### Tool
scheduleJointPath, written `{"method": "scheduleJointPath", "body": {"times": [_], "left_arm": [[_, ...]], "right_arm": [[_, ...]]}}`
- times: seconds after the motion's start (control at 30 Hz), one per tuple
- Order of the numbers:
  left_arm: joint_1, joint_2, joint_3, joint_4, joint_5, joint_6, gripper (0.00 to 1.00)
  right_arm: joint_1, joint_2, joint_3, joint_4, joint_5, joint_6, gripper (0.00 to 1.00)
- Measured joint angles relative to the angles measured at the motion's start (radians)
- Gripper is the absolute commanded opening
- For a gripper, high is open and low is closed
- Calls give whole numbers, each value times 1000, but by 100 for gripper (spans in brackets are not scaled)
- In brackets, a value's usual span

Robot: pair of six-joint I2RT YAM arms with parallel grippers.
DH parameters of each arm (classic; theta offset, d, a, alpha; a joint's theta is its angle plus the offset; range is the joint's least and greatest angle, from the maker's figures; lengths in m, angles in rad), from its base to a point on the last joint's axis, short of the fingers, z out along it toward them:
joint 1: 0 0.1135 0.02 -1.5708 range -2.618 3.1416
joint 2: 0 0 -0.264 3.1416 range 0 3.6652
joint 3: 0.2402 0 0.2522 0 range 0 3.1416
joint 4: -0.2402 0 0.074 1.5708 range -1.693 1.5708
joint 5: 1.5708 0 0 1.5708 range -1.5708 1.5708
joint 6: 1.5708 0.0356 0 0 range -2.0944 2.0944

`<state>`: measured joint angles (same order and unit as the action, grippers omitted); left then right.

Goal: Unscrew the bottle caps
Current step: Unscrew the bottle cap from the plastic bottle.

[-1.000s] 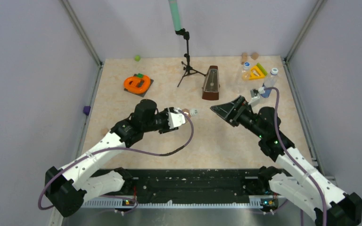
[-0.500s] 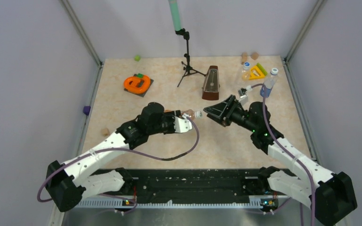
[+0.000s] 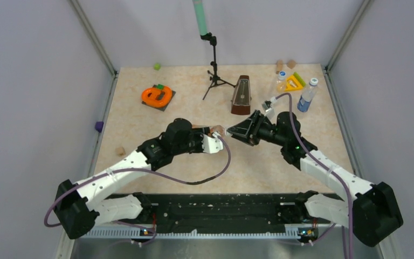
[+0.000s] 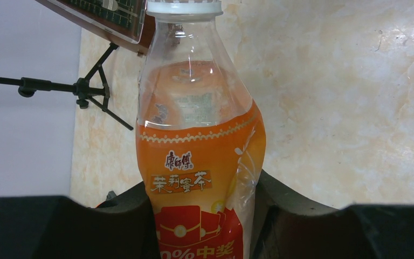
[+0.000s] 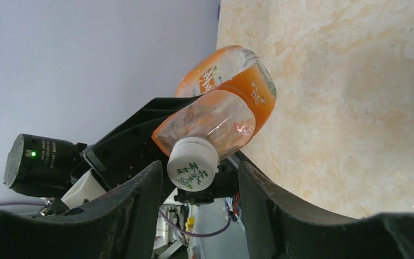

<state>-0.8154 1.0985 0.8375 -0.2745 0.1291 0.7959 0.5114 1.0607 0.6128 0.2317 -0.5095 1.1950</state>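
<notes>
Right gripper (image 5: pixel 197 171) came from two o'clock, jaws apart around small white plastic cap (image 5: pixel 193 163); left gripper (image 4: pixel 204 197) clamps empty orange-labelled bottle (image 4: pixel 197 145), unscrewing imminent.

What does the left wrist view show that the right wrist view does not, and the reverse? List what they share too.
Left wrist only: the metronome, the stand, the front of the label. Right wrist only: the printed top of the cap, sitting untouched inside the open right gripper; a green light on the left arm. Both: the bottle, its white cap, the left gripper holding it, the table.
</notes>
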Motion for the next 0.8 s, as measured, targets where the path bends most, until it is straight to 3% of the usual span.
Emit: {"method": "scheduleJointPath", "body": {"times": [0.07,0.27,0.4,0.53,0.8], "left_arm": [[-1,2,0,4,-1,5,0],[-4,10,0,7,-14,18,0],[-4,12,0,7,-16,20,0],[-3,20,1,3,-16,3,0],[37,63,87,-131,113,-120,0]], "right_arm": [[4,17,7,-4,-12,-6,38],[6,26,18,-7,-28,-13,36],[6,31,18,-4,-32,-18,23],[5,47,18,7,-42,-40,19],[5,45,47,-46,-67,-198,13]]}}
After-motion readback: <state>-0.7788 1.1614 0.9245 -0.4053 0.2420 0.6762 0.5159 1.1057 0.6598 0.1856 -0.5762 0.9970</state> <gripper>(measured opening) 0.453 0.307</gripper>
